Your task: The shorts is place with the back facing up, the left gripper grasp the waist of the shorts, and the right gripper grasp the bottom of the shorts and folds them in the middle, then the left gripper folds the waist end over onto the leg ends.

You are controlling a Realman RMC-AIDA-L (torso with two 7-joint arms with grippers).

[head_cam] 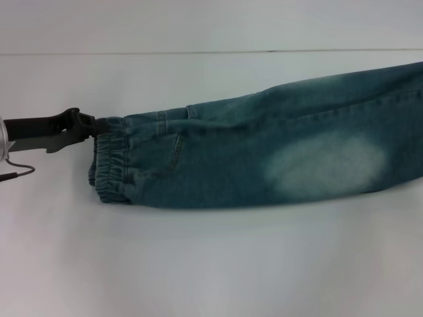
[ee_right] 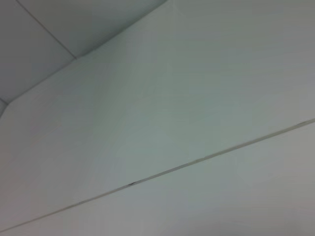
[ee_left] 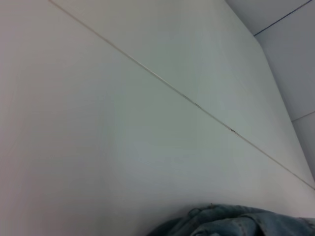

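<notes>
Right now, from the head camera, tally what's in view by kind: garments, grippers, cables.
Garments: 1, the shorts, lying on the white table
Grippers: 1, the left gripper at the waist of the shorts
Cables: 1, thin black cable
Total: 3

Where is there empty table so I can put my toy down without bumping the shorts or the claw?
The widest bare patch of the table is the near strip, in front of the shorts. Another bare strip runs behind them, up to the table's thin seam. It is crowded on the robot's left, where the left claw meets the waist of the shorts.
</notes>
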